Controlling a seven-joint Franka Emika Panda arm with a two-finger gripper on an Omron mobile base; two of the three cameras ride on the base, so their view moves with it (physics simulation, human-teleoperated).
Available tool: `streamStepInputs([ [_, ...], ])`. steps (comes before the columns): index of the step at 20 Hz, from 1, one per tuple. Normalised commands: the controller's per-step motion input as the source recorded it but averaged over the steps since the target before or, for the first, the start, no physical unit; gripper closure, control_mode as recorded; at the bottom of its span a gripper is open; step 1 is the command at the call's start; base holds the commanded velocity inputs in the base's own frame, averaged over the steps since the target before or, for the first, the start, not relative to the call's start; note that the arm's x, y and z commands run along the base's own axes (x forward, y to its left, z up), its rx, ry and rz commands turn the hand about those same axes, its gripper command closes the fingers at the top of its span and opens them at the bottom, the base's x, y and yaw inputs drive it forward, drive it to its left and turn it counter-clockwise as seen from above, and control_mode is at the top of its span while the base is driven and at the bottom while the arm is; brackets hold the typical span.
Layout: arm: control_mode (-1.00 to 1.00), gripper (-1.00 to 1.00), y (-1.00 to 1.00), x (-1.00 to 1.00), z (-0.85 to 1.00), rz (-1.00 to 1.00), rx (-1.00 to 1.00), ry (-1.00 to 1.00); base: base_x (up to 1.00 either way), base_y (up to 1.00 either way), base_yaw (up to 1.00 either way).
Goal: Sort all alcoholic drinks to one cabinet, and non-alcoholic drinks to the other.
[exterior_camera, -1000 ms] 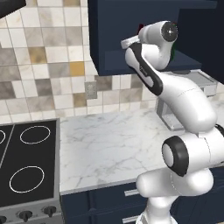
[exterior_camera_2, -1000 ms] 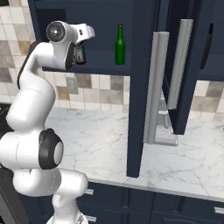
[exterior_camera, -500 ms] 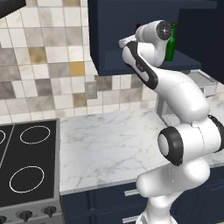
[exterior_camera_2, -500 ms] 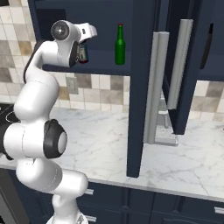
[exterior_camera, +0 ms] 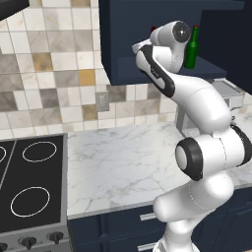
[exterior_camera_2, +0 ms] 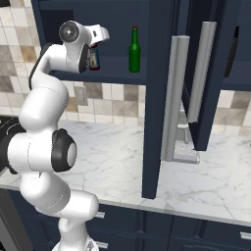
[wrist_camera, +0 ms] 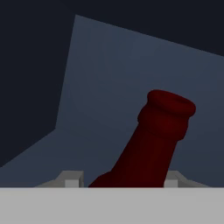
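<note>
Up at the cabinet [exterior_camera_2: 73,14] shelf, above the countertop [exterior_camera_2: 215,181], the end effector [exterior_camera_2: 93,58] holds the red-brown bottle [exterior_camera_2: 94,60] between narrow jaws, with the hand already reaching inside the opening. From the right base view the bottle stands close to upright, its blue label showing just past the white wrist, its base at or just above the shelf [exterior_camera_2: 112,73] board (contact cannot be made out). In the hand view its dark red neck [wrist_camera: 157,140] rises between the finger tips and leans toward the right of that picture, so the long axis runs up and away from the grip rather than across it. The green bottle [exterior_camera_2: 134,50] stands upright on the same shelf, to the right of the held one and apart from it, also visible past the arm in the left base view [exterior_camera: 191,48]. Judged from this, the coming move is a short lowering and release, and the gap to the green bottle is the margin that matters.
</note>
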Motion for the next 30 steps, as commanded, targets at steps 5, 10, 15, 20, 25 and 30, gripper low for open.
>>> streamStepInputs([
  [5,-1.0,-1.0,0.0,0.12,-0.37,0.0,-0.03,0.02,0.0,0.0,0.0],
  [10,-1.0,-1.0,0.0,0.02,-0.17,0.0,0.0,0.0,0.0,0.0,0.0],
  [15,-1.0,-1.0,0.0,0.04,-0.13,0.0,0.0,0.0,0.0,0.0,0.0],
  [20,-1.0,-1.0,0.0,-0.08,-0.05,0.0,0.0,0.0,0.0,0.0,0.0],
  [25,-1.0,-1.0,0.0,-0.29,0.0,0.0,0.0,0.0,0.0,0.0,0.0],
  [30,-1.0,-1.0,-0.06,-0.45,0.0,-0.04,0.0,0.0,0.0,0.0,0.0],
])
